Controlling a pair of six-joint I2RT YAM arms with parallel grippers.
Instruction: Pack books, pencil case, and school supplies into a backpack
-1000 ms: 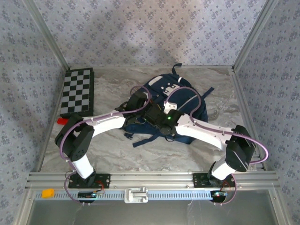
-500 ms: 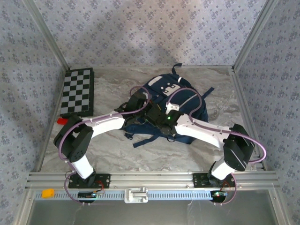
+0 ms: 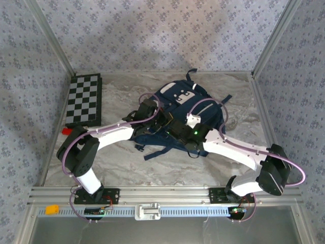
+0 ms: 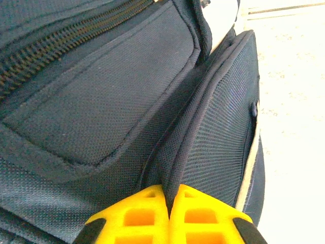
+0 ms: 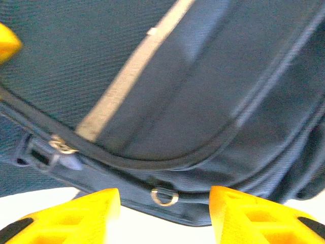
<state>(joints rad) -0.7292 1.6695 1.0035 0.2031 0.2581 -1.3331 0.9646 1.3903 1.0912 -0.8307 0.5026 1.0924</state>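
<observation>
I have the left gripper (image 4: 168, 206) pinched shut on a seam of the large navy fabric backpack (image 3: 184, 95), which lies mid-way across the marble-patterned table (image 3: 122, 165). The right gripper (image 5: 163, 213) hovers with jaws apart at a small metal ring (image 5: 164, 196), possibly the zip pull, though the view is blurred. I'm on the opening step, so the next move is to close squarely on that ring.

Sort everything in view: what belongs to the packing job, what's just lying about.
Job: backpack; left gripper, shut on its edge; right gripper, open at its rim.
Lying about: chequered board; red block by the board's near corner.
</observation>
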